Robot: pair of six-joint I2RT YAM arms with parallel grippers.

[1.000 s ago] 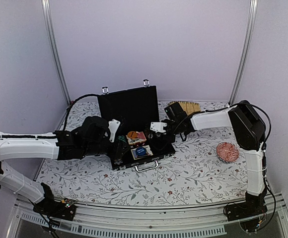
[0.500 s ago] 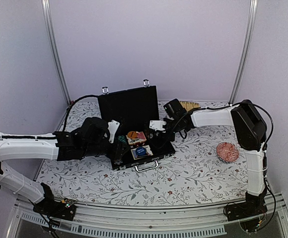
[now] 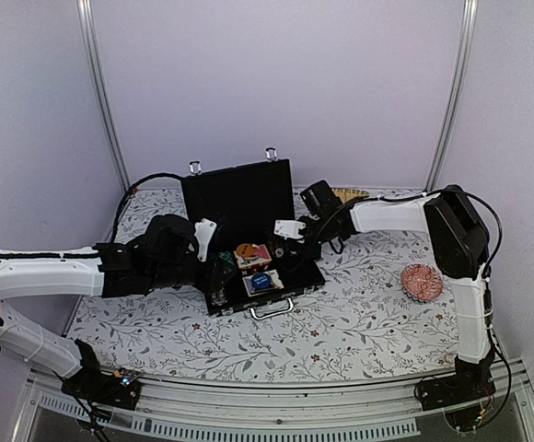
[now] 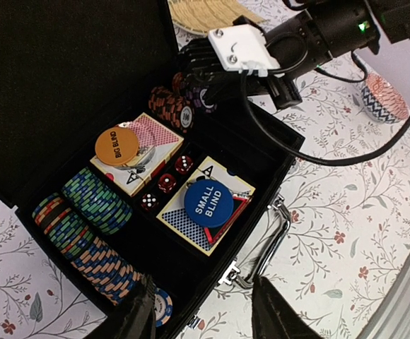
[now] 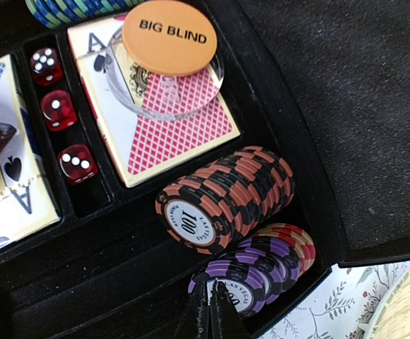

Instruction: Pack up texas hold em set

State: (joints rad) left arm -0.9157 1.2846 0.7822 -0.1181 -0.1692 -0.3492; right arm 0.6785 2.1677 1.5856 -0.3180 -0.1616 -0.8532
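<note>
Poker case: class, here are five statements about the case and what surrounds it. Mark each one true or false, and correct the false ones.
1. The case is open, with its lid standing up. True.
2. The BIG BLIND disc is blue. False: it is orange. The blue one is the SMALL BLIND disc.
3. Three red dice lie in the slot between the red-backed deck and the blue-backed deck. True.
4. The right arm's fingers are spread wide apart. False: they are shut together, just over the purple chips.
5. The red patterned dish sits inside the case. False: it is on the table, to the right of the case.
</note>
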